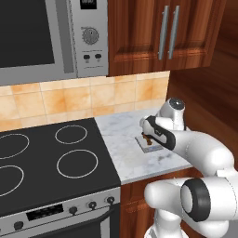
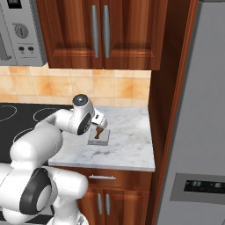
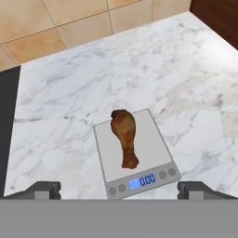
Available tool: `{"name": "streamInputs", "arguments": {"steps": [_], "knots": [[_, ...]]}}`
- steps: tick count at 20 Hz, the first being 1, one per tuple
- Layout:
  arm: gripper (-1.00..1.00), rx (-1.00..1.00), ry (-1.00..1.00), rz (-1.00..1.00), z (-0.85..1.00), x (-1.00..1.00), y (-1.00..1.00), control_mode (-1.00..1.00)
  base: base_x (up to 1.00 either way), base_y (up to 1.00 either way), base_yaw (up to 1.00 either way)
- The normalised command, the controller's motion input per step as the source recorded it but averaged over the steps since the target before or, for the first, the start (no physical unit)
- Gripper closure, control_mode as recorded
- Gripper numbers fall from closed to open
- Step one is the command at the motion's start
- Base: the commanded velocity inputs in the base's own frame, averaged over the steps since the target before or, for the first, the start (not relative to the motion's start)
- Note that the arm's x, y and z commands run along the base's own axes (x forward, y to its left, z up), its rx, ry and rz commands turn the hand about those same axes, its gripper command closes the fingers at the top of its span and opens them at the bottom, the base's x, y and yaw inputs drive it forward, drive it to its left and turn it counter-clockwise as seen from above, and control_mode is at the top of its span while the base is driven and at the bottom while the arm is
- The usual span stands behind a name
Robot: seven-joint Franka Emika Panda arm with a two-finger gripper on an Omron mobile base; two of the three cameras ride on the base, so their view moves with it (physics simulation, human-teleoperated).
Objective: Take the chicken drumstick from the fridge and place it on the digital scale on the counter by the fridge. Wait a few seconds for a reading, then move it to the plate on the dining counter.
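The brown chicken drumstick (image 3: 125, 137) lies on the pale top of the digital scale (image 3: 152, 145), thick end away from the lit display. The scale sits on the marble counter (image 3: 69, 93) by the fridge (image 2: 200, 110). My gripper (image 3: 119, 189) hovers just above the scale, open, with a fingertip on either side and nothing between them. From the base, the drumstick (image 2: 98, 132) and the scale (image 2: 100, 140) show just under the gripper (image 2: 100, 124); from the other side, the drumstick (image 1: 147, 139) on the scale (image 1: 151, 148) shows beside the gripper (image 1: 149, 132). The plate and dining counter are out of view.
A black stove top (image 1: 46, 158) adjoins the counter on the left, with a microwave (image 1: 42, 37) above it. Wooden wall cabinets (image 2: 101, 30) hang over the counter, and a wood panel (image 2: 169, 110) separates it from the fridge. A tiled wall (image 3: 69, 23) backs the counter.
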Motion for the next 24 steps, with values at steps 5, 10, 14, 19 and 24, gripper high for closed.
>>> {"name": "streamInputs", "arguments": {"steps": [5, 10, 14, 19, 24], "knots": [[-1.00, 0.00, 0.00, 0.00, -0.05, 0.00, 0.00, -1.00, 0.00, 0.00, 0.00], [-1.00, 0.00, 0.00, 0.00, -0.07, 0.00, 0.00, -1.00, 0.00, 0.00, 0.00], [-1.00, 0.00, 0.00, 0.00, -0.10, 0.00, 0.00, -1.00, 0.00, 0.00, 0.00], [-1.00, 0.00, 0.00, 0.00, -0.22, 0.02, 0.00, -1.00, 0.00, 0.00, 0.00], [-1.00, -0.03, 0.00, 0.00, -0.45, 0.13, 0.00, -1.00, 0.00, 0.00, 0.00]]}}
